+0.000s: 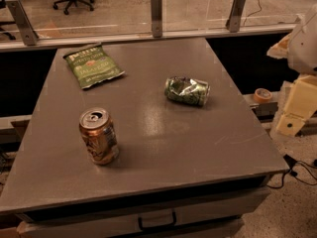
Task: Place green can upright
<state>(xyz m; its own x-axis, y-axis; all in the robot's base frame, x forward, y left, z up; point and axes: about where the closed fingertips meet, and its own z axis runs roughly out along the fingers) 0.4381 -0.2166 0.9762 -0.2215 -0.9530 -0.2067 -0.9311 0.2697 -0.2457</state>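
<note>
The green can [187,90] lies on its side right of the middle of the grey table [163,143]. It is dented, dark green with silvery crinkled patches, and its long axis runs left to right. My gripper [293,114] shows as cream-coloured parts at the right edge of the camera view, beyond the table's right side and well apart from the can. It holds nothing that I can see.
A copper-brown can [99,135] stands upright at the front left. A flat green chip bag [93,65] lies at the back left. A glass railing with metal posts [156,14] runs behind the table. A tape roll [262,94] sits on a ledge to the right.
</note>
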